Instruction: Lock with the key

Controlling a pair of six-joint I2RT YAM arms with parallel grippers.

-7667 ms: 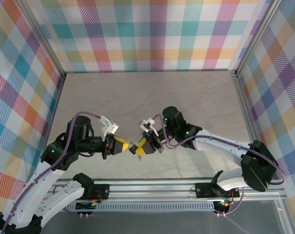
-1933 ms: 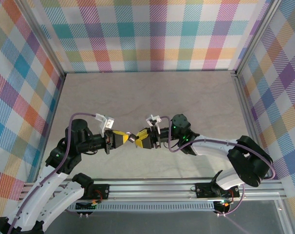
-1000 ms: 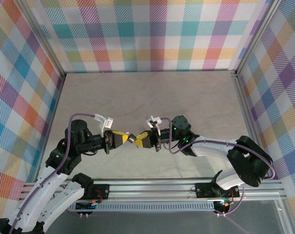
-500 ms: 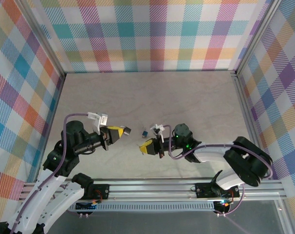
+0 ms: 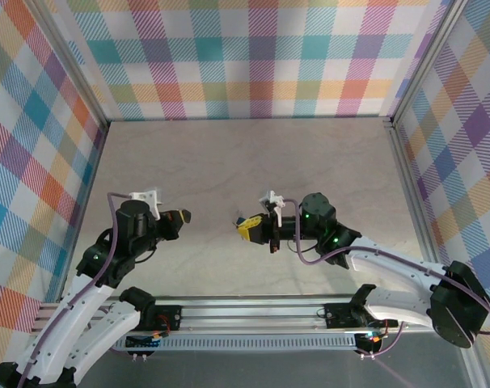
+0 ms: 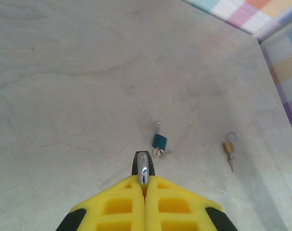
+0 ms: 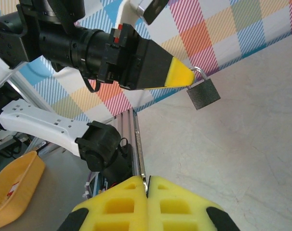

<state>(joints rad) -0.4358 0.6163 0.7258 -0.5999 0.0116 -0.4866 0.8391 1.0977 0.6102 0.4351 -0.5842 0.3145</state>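
With the left fingers (image 6: pixel 119 207), pinching the silver shackle (image 6: pixel 143 169) of a dark grey padlock (image 7: pixel 204 95) and dangling its body clear of the table (image 6: pixel 64 72). With the right fingers (image 7: pixel 117 202), pressing pad to pad, giving no clear sight of a key in that seam. Having met tip to tip at the centre a second ago, now standing well apart, mostly by retreating leftward with the lock. Probably meaning a key withdrawn from the keyway, so either finishing the turn or needing a fresh insertion — judging only, with the shackle's foot hidden between the pads. Showing a boxy, matte lock body under a smooth bright hoop, yellow plastic pads with moulded pockets and black rubbery edges, and a pale, veined, stone-look tabletop. Leaving a small teal padlock (image 6: pixel 160 141) and a brass padlock (image 6: pixel 228 147) lying flat near each other — both well ahead of the left fingertips
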